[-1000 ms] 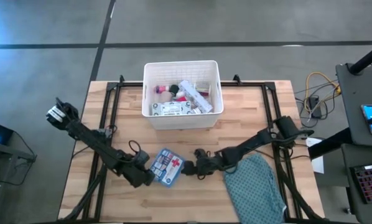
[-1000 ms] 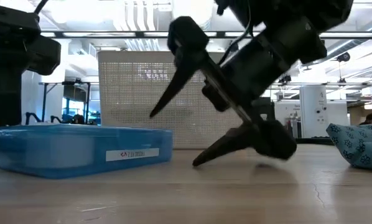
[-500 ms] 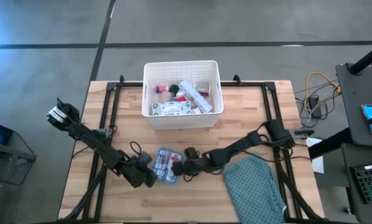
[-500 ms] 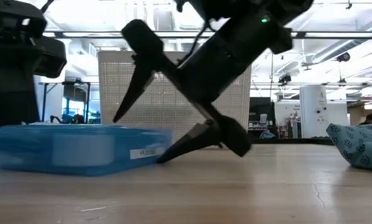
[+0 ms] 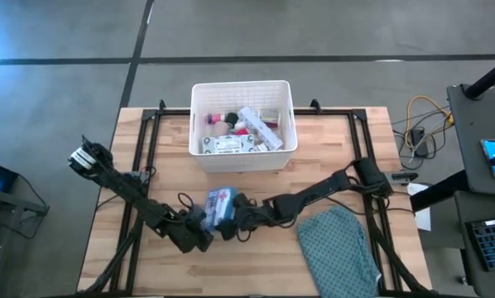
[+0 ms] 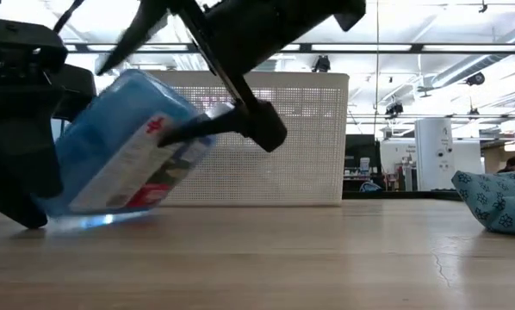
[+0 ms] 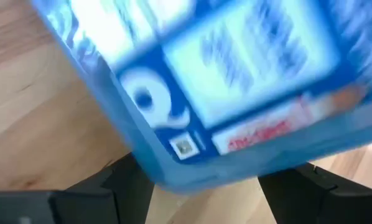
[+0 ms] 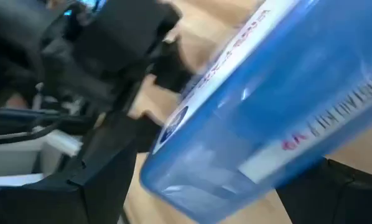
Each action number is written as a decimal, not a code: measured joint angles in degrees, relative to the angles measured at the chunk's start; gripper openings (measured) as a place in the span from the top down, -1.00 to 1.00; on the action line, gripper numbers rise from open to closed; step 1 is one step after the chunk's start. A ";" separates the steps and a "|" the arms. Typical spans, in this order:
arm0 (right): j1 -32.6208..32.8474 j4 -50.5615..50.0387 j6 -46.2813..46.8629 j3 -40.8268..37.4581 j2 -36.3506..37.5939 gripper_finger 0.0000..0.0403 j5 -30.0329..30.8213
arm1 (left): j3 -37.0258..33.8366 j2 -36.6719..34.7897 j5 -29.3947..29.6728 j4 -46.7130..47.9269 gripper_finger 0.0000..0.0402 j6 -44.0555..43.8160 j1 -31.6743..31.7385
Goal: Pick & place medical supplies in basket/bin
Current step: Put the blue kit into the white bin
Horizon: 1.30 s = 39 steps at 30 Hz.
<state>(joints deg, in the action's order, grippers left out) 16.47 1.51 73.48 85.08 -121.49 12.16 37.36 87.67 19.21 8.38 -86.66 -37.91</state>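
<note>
The blue first-aid box [image 5: 220, 204] stands tipped on the table between both grippers, its left edge [image 6: 77, 221] down and its right side raised. My right gripper [image 5: 231, 222] is open at the box's right side, one finger above it and one below. My left gripper [image 5: 203, 232] is open at the box's left, low over the table. The white lattice basket [image 5: 242, 84] stands farther back, holding several supplies [image 5: 235, 130]. My right gripper touches the box only with its lower finger [image 6: 236, 125], which lies under the raised right side [image 6: 197, 142] and comes in from the table's right. The upper finger [image 6: 133, 30] stands clear above the box. The box is tilted, left edge on the table. My left gripper stands against the box's lowered left side [image 6: 51, 185], which leans on it. In the left wrist view the box's edge [image 7: 192, 171] lies across the gap between the open fingers [image 7: 111, 186]. Whether the pads press it, I cannot tell.
The teal patterned cloth [image 5: 338, 248] lies near the table's right near corner. Black frame rails [image 5: 148, 157] run along both sides of the wooden top. Bare wood lies between the box and the basket [image 6: 283, 146].
My right gripper has moved toward the table's left, slid its lower finger under the box's right edge and levered it up. The box, flat a second ago, has slid back toward the basket and tipped onto its left edge against my left gripper.
</note>
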 joint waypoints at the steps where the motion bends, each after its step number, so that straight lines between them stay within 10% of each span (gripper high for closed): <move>1: -0.02 -1.03 -0.01 0.00 0.02 -0.63 -0.06 | 0.02 0.40 0.06 -0.16 -0.22 -0.01 0.01; 13: -1.54 -2.54 5.26 -1.88 -2.28 -0.61 3.09 | 0.13 0.49 0.74 -2.84 -0.22 0.28 0.04; 31: -2.16 -3.23 0.83 -1.86 0.58 0.21 5.34 | 2.70 -0.21 0.20 -2.67 -0.22 0.45 -2.42; 39: 2.20 -11.20 -6.67 -1.86 8.90 0.22 11.66 | 16.37 -0.71 8.63 21.91 -0.22 -6.95 -9.52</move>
<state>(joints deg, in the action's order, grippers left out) 18.67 -9.69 66.81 83.22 -112.58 23.82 53.73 86.96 27.84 30.29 -93.60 -47.42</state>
